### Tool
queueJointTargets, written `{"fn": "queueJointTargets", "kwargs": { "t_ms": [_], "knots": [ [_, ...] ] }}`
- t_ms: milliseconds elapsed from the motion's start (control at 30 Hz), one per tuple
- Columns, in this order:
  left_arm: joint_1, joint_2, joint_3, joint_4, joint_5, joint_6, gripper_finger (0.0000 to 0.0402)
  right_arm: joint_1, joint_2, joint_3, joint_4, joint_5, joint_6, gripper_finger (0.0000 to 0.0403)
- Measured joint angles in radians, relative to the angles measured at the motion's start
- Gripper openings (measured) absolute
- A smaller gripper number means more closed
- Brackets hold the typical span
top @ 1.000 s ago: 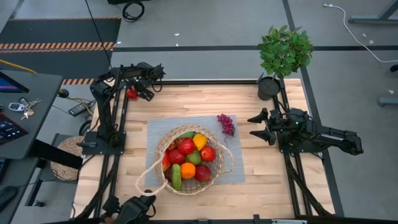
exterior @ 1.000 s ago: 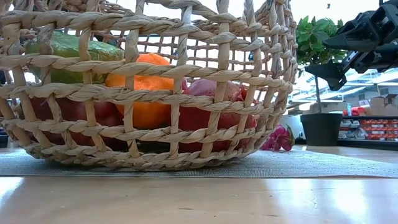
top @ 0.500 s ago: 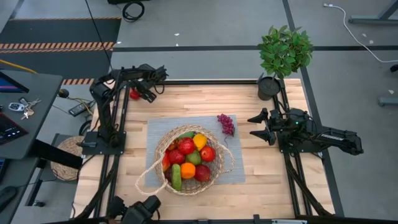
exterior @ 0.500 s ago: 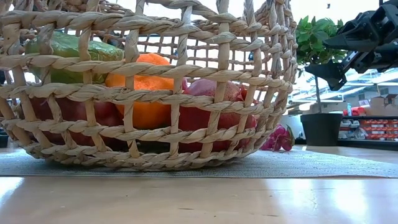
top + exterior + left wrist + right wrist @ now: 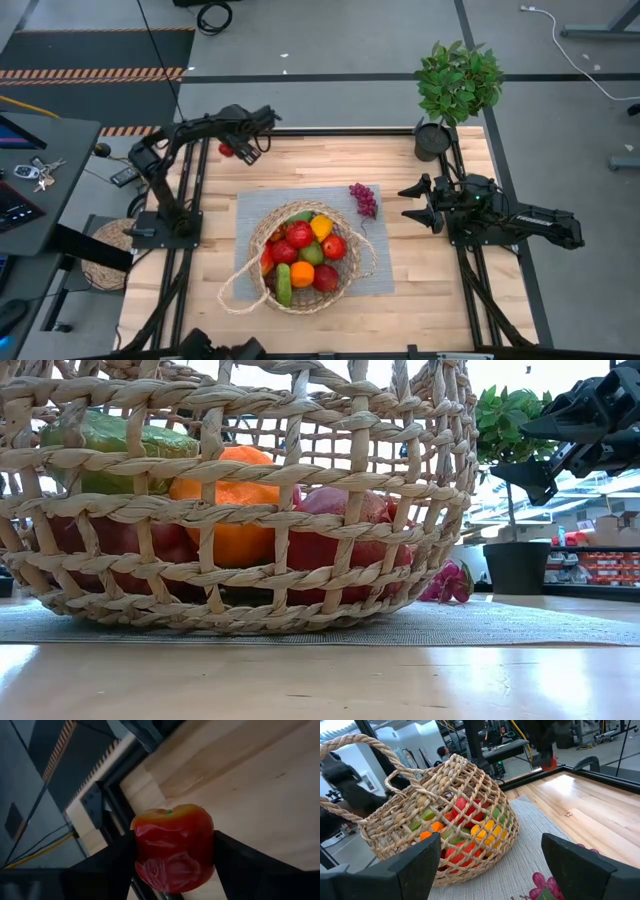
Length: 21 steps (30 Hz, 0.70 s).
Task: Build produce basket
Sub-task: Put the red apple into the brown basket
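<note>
Left gripper [image 5: 235, 151] was at the far left corner of the table [image 5: 440, 290], jaws clamped on a red apple [image 5: 172, 847], each finger pressed against a side. Basket [image 5: 262, 232] sat mid-table on a grey mat [image 5: 247, 205], packed with produce [image 5: 305, 252]: red apples, an orange, green pieces, a yellow one. Purple grapes [image 5: 364, 198] lay on the mat just right of the basket. Right gripper [image 5: 408, 202] hovered right of the grapes, fingers spread, empty. Potted plant [image 5: 456, 85] stood at the far right.
</note>
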Motion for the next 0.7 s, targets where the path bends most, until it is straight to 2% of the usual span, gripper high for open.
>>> {"fn": "queueJointTargets", "kwargs": {
  "t_ms": [333,700],
  "knots": [
    [-0.170,-0.279,0.000,0.037,0.003,-0.071,0.0238,0.000,0.000,0.000,0.000,0.000,0.000,0.0348],
    [-0.384,-0.565,0.001,0.162,0.094,-0.122,0.0238,0.000,0.000,0.000,0.000,0.000,0.000,0.0348]
  ]
}}
